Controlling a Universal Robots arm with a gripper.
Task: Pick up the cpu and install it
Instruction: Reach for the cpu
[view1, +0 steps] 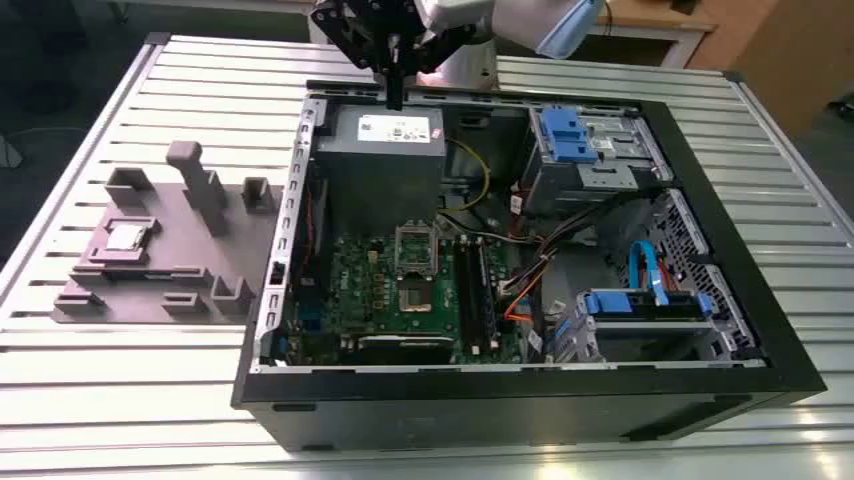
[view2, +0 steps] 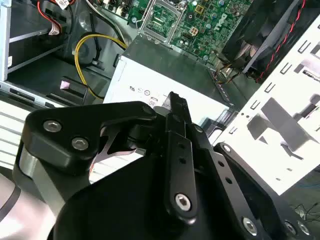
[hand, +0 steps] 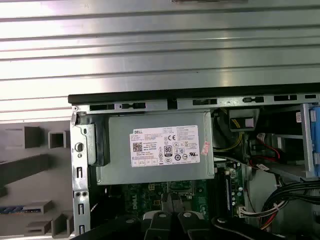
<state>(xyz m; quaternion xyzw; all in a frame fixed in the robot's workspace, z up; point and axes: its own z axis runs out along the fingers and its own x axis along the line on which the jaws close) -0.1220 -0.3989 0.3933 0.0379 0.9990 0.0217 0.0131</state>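
Observation:
The cpu (view1: 127, 237), a small square chip with a shiny metal top, lies in a pocket of the mauve-grey tray (view1: 180, 275) on the table at the exterior view's left. My gripper (view1: 395, 98) hangs high over the back edge of the open computer case, above the grey power-supply box (view1: 380, 150), far from the cpu. Its black fingers (view2: 176, 102) are pressed together with nothing between them. The metal socket frame (view1: 416, 262) sits on the green motherboard in the case; it also appears in the second wrist view as the socket frame (view2: 165, 15).
The black case (view1: 534, 400) lies open on a slatted metal table (view1: 120, 390). Inside are the power-supply box (hand: 155, 152), blue drive brackets (view1: 577, 135), loose cables (view1: 534, 270) and a yellow wire (view2: 85, 55). Raised blocks (view1: 200, 185) stand on the tray.

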